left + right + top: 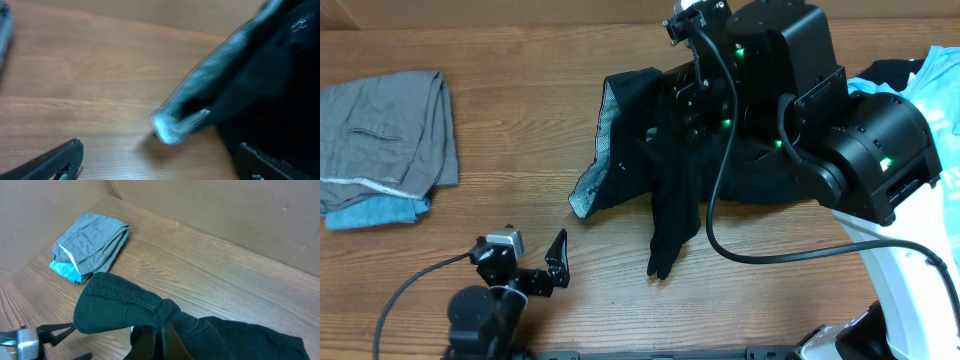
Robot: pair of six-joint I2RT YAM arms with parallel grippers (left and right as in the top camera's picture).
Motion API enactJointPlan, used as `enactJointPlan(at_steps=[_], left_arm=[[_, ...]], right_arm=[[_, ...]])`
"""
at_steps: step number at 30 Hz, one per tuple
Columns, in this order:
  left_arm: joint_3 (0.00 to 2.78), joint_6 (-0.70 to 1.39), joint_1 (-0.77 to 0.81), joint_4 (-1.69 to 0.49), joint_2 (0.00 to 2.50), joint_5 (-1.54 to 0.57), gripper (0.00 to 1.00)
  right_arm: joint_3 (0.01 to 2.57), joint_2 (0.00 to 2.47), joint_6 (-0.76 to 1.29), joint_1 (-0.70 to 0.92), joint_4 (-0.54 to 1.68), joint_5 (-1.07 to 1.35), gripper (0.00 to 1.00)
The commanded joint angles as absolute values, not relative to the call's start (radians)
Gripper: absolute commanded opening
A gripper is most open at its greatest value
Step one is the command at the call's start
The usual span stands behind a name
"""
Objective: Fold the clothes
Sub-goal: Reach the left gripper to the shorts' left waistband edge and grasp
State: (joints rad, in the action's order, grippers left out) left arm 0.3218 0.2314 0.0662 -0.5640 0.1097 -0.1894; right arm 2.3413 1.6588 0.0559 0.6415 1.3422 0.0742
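Wooden table [520, 40] carries everything. Black shorts [665, 190] sit bunched near its middle, partly raised, one narrow end trailing toward the near edge and the pale grey waistband lining [605, 130] turned outward. Folded grey garment [385, 130] lies well apart at the left, on a blue piece [380, 212]. Right gripper [160, 340] is pinched onto the shorts' fabric; left gripper [556, 265] hovers near the waistband corner, fingers spread wide and holding nothing
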Motion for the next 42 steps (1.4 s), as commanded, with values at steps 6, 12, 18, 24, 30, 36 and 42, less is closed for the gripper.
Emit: enactJointPlan(at_steps=[6, 12, 18, 24, 30, 36, 42], left_arm=[[0.833, 0.265, 0.073, -0.778, 0.859, -0.544, 1.00], [0.934, 0.226, 0.072, -0.743, 1.264, -0.588, 0.96], [0.934, 0.236, 0.056, -0.735, 1.443, -0.581, 0.89], [0.933, 0.236, 0.055, -0.736, 1.460, -0.510, 0.62], [0.933, 0.260, 0.034, -0.720, 1.459, -0.440, 0.78], [0.934, 0.218, -0.101, -0.718, 1.459, -0.657, 0.89], [0.934, 0.148, -0.225, -0.744, 1.459, -0.960, 0.89]], right_arm=[[2.358, 1.643, 0.070, 0.638, 1.340, 0.073, 0.04], [2.358, 1.619, 0.083, 0.638, 1.358, 0.073, 0.04], [2.358, 1.606, 0.083, 0.638, 1.361, 0.073, 0.04], [2.358, 1.606, 0.083, 0.638, 1.360, 0.073, 0.04], [2.358, 1.604, 0.083, 0.638, 1.365, 0.073, 0.04], [2.358, 1.604, 0.083, 0.638, 1.382, 0.073, 0.04], [2.358, 1.604, 0.083, 0.638, 1.386, 0.072, 0.04]])
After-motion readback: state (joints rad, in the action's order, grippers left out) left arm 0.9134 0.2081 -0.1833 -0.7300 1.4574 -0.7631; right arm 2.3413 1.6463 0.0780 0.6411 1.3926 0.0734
